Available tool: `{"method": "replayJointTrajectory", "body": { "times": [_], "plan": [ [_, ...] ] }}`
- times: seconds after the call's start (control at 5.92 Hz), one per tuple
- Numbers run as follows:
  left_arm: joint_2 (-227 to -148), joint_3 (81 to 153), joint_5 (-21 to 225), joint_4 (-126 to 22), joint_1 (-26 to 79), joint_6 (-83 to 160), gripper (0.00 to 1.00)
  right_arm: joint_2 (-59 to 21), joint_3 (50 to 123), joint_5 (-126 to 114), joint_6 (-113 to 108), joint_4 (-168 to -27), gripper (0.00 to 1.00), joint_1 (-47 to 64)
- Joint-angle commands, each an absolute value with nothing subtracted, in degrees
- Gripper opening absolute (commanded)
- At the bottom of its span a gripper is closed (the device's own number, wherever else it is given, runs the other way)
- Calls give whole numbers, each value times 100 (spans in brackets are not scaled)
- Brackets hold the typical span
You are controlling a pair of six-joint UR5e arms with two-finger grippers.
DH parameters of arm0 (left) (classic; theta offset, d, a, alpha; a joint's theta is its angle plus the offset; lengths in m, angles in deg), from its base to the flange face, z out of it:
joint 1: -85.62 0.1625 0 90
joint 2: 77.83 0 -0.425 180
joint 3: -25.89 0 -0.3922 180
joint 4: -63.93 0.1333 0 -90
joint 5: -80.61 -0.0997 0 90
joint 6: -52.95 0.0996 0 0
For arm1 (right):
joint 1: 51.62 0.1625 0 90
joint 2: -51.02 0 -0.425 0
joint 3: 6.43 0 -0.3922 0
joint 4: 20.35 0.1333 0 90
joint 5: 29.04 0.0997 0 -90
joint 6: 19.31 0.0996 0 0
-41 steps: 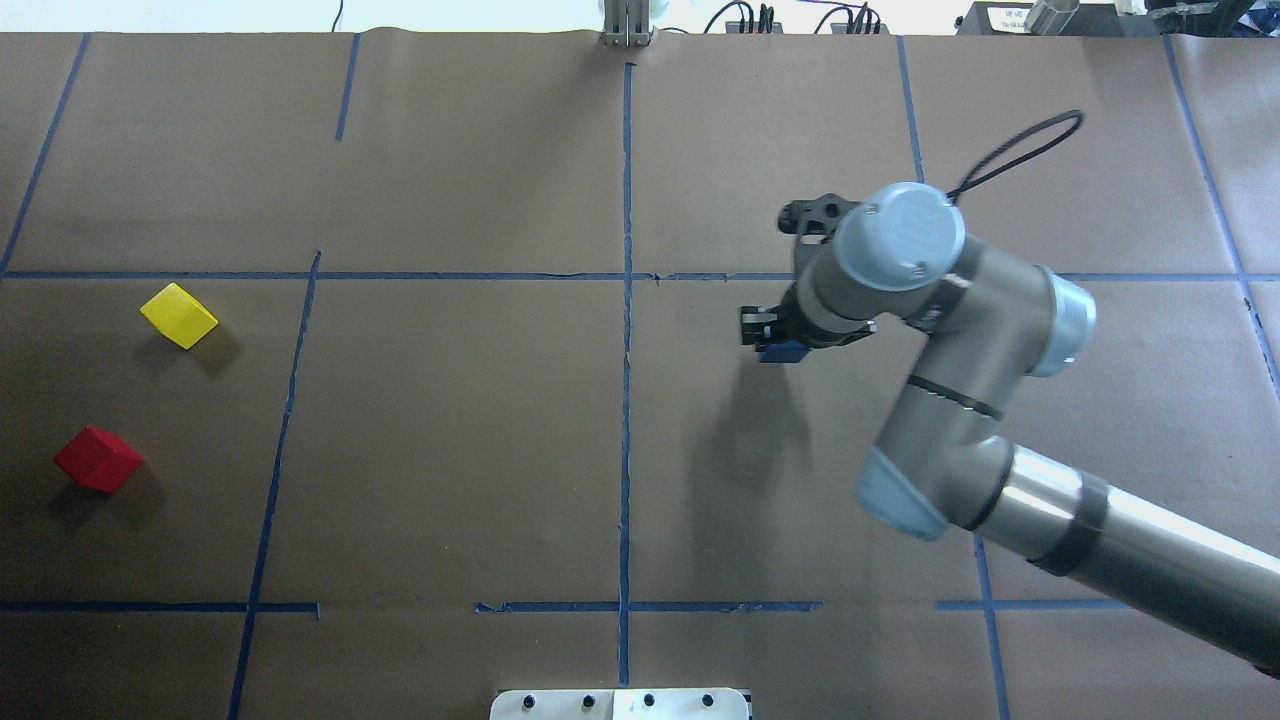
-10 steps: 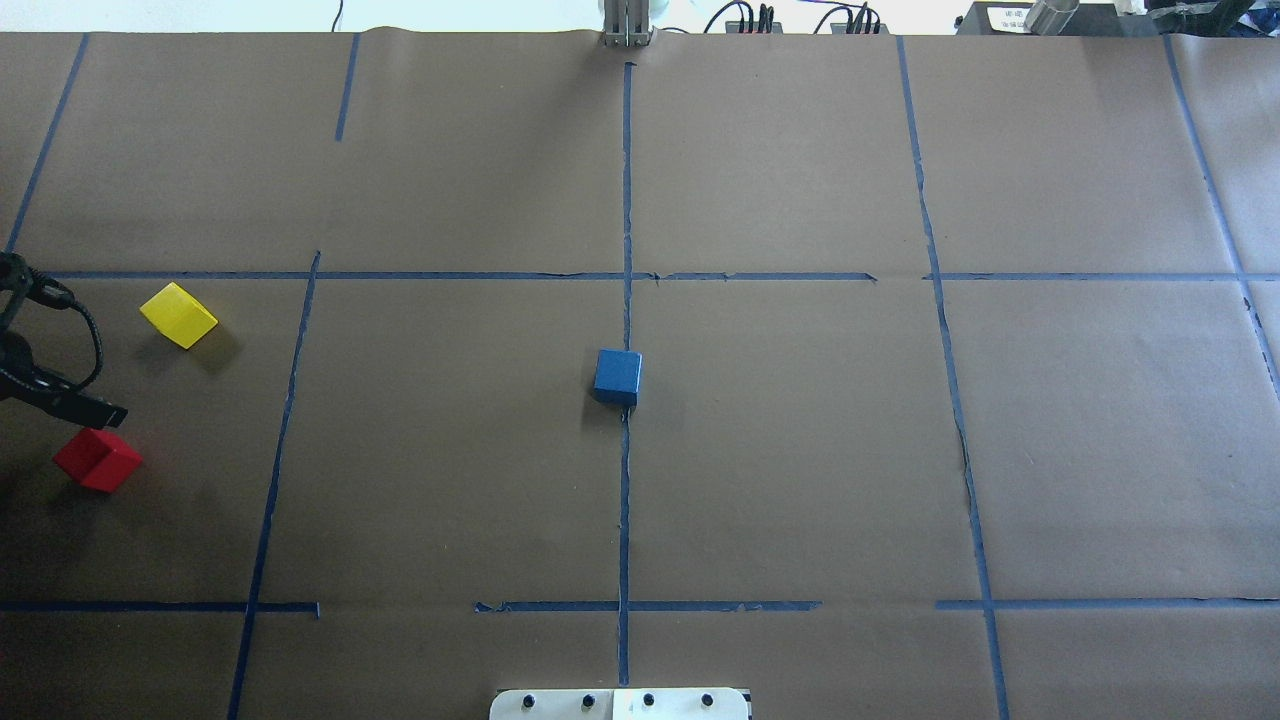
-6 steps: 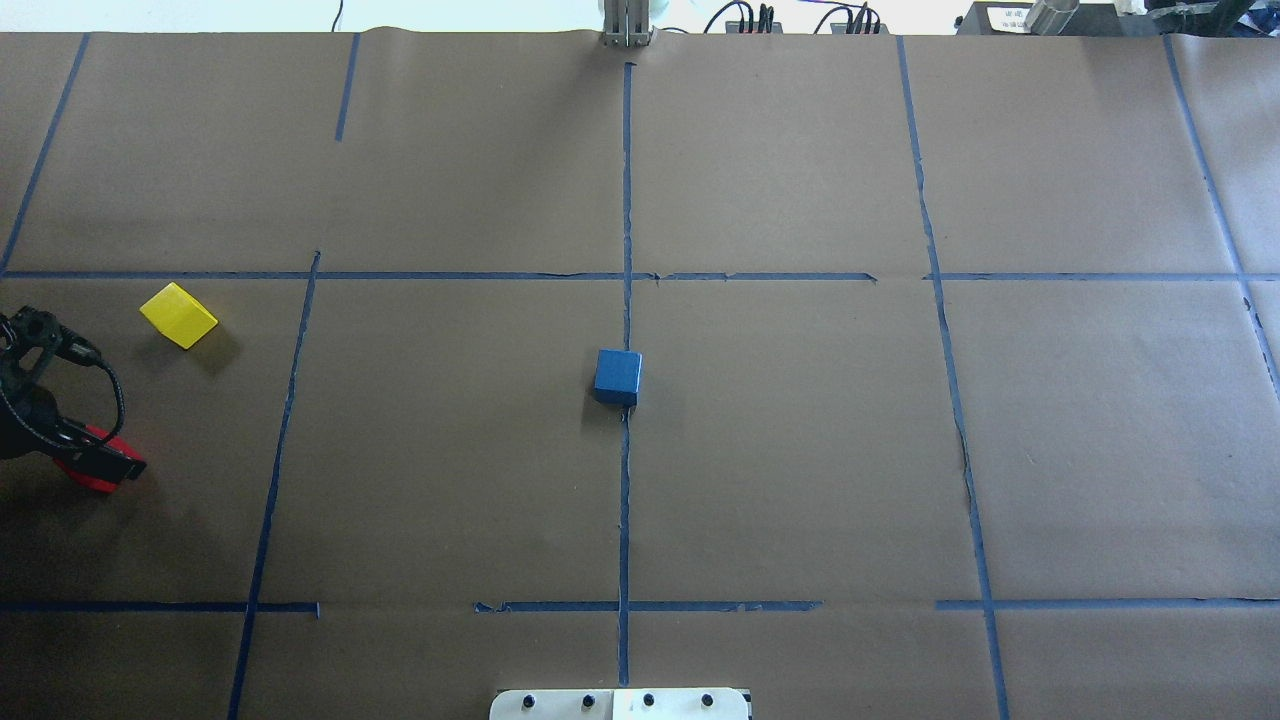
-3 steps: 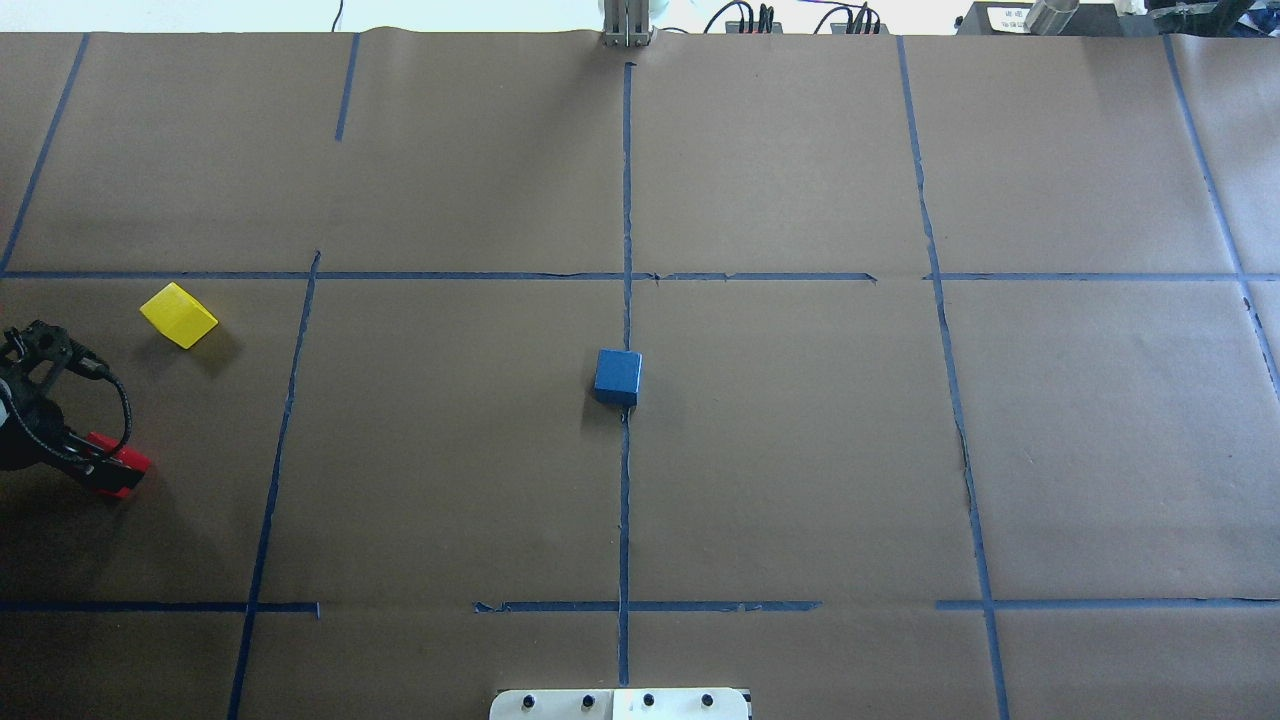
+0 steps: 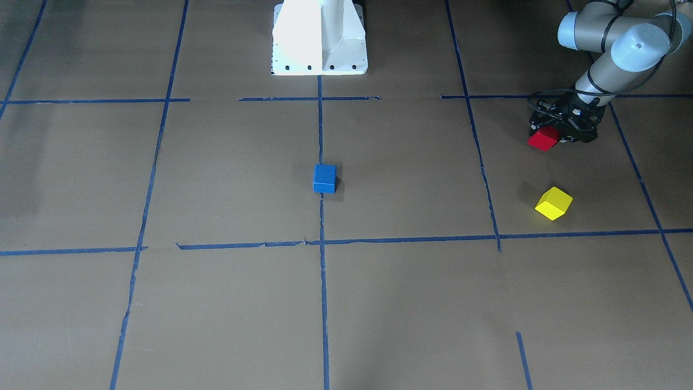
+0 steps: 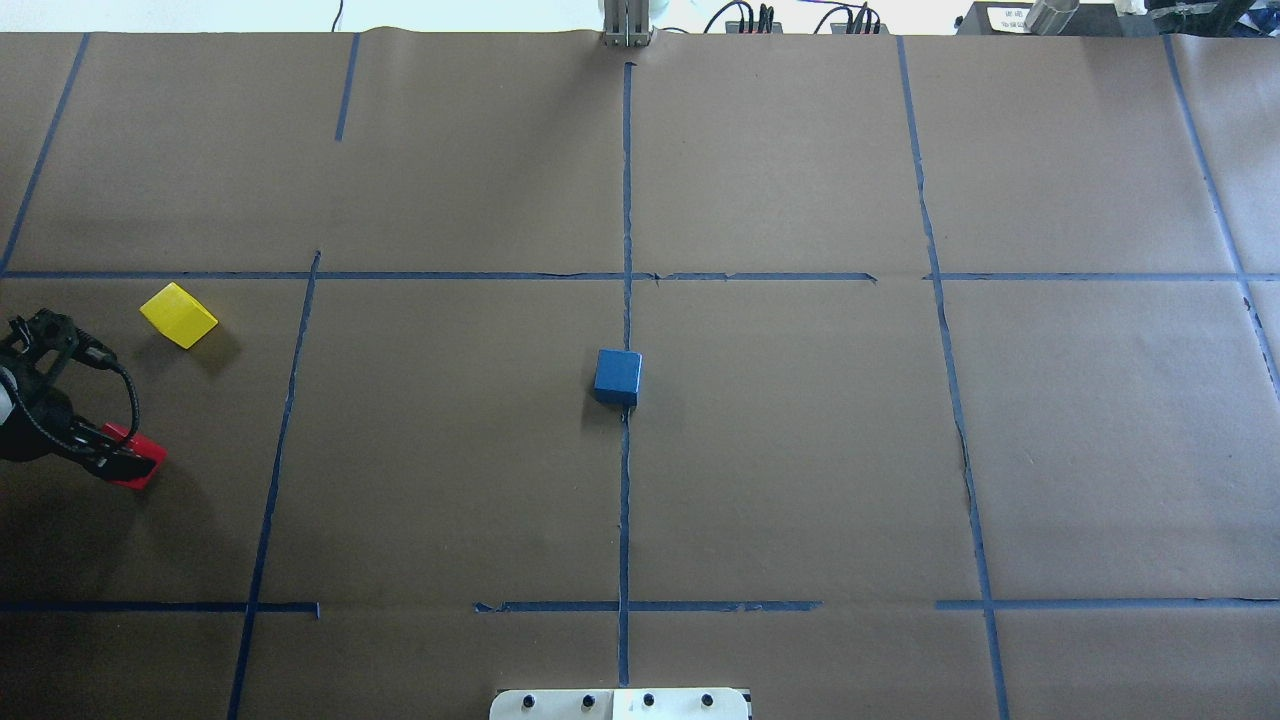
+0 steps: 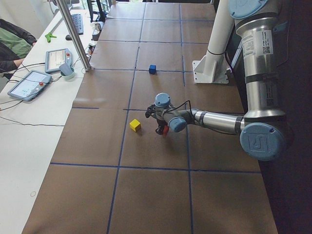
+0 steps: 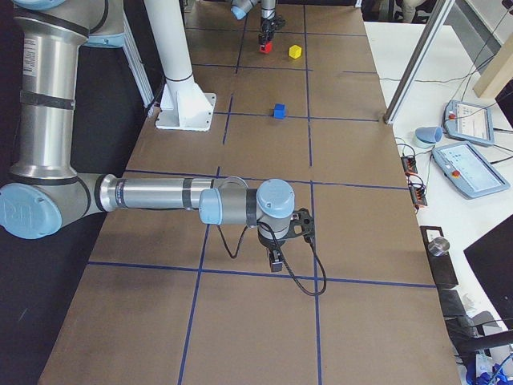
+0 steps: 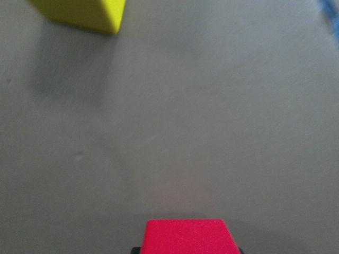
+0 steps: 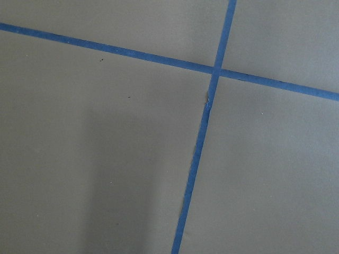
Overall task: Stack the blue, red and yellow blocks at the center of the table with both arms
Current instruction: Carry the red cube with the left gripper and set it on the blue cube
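Overhead exterior view: the blue block (image 6: 617,376) sits alone in the middle of the table (image 6: 800,450), right on a blue tape line (image 6: 626,200). Far off on the robot's left side, the left claw (image 5: 557,132) is pinching the red block (image 5: 543,140). The yellow block (image 6: 178,315) lies near them, not touching. The right claw (image 8: 275,258) hangs over the table; I cannot tell if it is wide or closed.

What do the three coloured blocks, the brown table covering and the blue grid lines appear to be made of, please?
Blue block, red block and yellow block: probably painted wood or hard plastic, given the solid matte colour and crisp edges; no grain is visible.
Table covering: brown kraft-type paper, matte, with a wavy far edge and slight dents.
Grid lines: blue tape, judging by their torn, ragged ends.
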State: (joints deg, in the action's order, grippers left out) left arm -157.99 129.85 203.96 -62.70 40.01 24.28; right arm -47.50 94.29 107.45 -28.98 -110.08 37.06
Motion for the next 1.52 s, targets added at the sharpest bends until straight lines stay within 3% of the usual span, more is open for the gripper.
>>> {"method": "replayJointTrajectory", "body": {
  "times": [0.0,0.34,0.68,1.18,1.35],
  "plan": [
    [-16469,13371,20401,-5557,4000,1652,8,-4750,9438,10745,-2898,-11008,100,3706],
    [-18091,13469,20383,-3630,4018,1272,8,-4750,9429,10745,-2898,-11008,100,3706],
    [-19685,13426,20261,-1919,4673,256,8,-4750,9438,10745,-2898,-11008,100,3706],
    [-21034,12540,19699,-1869,5334,-1049,8,-4742,9438,10736,-2898,-11008,100,3706],
    [-21576,11894,19402,-1887,5467,-1147,8,-4742,9438,10736,-2889,-11008,100,3706]
  ]
}}
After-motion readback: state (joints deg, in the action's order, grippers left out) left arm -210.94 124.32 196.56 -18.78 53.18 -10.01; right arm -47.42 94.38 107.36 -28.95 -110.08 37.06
